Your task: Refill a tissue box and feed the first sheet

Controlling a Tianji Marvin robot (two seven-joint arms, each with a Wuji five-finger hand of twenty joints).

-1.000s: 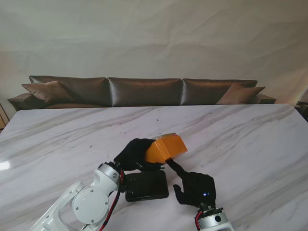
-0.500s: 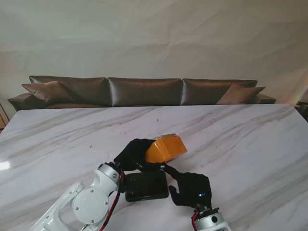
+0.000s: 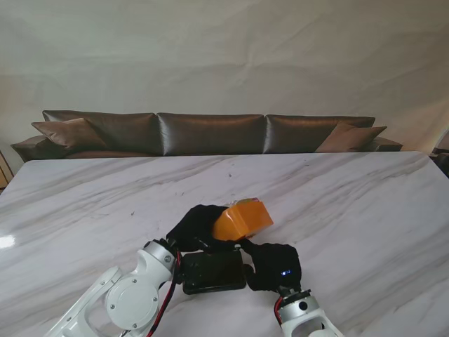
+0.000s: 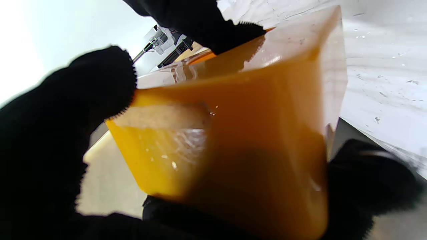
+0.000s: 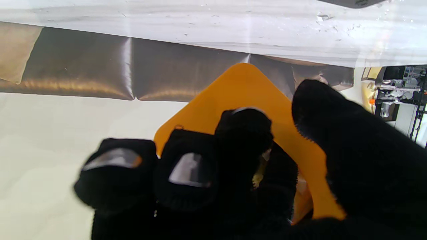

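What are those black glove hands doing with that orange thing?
The robot is refilling a tissue box. Its left hand holds the orange tissue box tilted up off the marble table. The right hand reaches in with curled fingers at the box's near end; whether it grips anything is hard to tell. A black box lies on the table just nearer to me, between the two arms. No tissue is pulled out yet.
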